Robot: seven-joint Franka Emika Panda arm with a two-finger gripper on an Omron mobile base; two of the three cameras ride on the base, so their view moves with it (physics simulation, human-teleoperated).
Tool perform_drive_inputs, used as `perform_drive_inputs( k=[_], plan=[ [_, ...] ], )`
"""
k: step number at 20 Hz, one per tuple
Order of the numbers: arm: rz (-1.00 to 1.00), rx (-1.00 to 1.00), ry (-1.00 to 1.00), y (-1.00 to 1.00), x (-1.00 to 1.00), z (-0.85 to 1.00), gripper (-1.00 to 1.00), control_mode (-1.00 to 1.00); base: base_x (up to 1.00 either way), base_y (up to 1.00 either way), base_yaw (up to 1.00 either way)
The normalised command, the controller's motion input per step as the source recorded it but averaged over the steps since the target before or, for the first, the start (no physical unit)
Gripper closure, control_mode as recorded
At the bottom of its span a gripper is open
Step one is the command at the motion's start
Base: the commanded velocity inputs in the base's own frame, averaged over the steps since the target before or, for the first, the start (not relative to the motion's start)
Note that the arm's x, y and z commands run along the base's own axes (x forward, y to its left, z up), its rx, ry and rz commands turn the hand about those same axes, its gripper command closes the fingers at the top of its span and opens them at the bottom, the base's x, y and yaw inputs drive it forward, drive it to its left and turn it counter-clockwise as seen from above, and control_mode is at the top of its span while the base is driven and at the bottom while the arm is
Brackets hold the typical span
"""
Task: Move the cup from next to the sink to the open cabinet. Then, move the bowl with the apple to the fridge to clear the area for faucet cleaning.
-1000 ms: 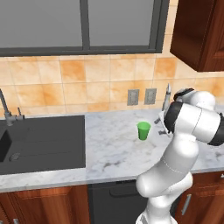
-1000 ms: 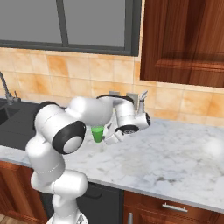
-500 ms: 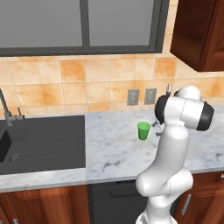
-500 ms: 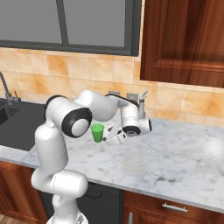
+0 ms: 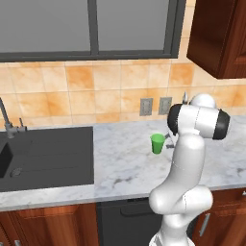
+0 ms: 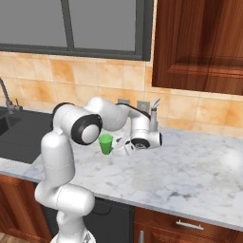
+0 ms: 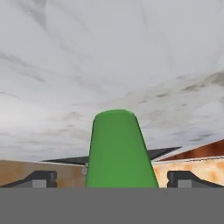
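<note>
Arm: one, white with dark joints, rising from the base in front of the bench (image 5: pixel 120 168). It bends over at the elbow and reaches low across the marble top, the wrist turned sideways so the hand lies nearly level with the bench.

Pincer (image 7: pixel 111 178): one, jaws spread wide, one dark tip (image 7: pixel 40 178) on either side of the cup and neither visibly touching it. It grips nothing. In the right base view the pincer (image 6: pixel 118 147) sits just beside the cup on its right.

Cup (image 5: pixel 157 143): one, bright green, tapered, upright on the bench, between the sink and the arm. In the right base view the cup (image 6: pixel 106 143) stands near the wall outlets; in the hand view the cup (image 7: pixel 117 151) appears upside down between the tips, since the camera is rolled.

Sink (image 5: pixel 45 153): one, matte black, set in the bench left of the cup and well apart from it.

Faucet (image 5: pixel 7 120): one, dark gooseneck, at the sink's back edge.

Wall outlets (image 5: pixel 155 106): two, side by side on the tiled wall behind the cup.

Upper cabinet (image 6: pixel 199 45): one, reddish-brown, door closed, above the bench on the right.
</note>
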Motion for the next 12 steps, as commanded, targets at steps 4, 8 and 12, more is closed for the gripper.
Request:
perform_drive_inputs(
  k=[4,8,12],
  plan=[
    [-0.01,0.08,0.15,0.15,0.08,-0.22,-1.0,-1.0,0.0,0.0,0.0],
    [0.0,0.08,0.15,0.11,0.02,-0.23,-1.0,-1.0,0.0,0.0,0.0],
    [0.0,0.03,0.09,0.23,0.14,-0.11,-1.0,-1.0,0.0,0.0,0.0]
  ],
)
